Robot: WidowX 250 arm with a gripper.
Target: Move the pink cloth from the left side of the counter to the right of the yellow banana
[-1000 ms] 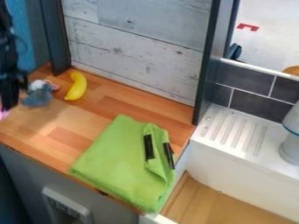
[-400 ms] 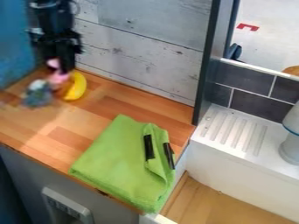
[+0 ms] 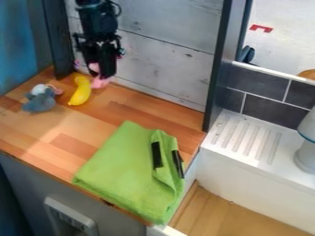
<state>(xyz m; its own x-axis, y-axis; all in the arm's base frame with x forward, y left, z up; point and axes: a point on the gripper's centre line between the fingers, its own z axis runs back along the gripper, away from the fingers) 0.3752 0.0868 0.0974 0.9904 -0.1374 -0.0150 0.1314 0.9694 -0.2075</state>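
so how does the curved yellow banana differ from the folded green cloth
The curved yellow banana is small and slim; the folded green cloth is far larger and broad. The banana looks smooth and plain, while the cloth looks textured and carries two black strips. Both lie on the brown wooden counter.

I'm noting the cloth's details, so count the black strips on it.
2. The left black strip lies on the green cloth, right of its middle; the right black strip lies nearer its right edge. Folds may hide more.
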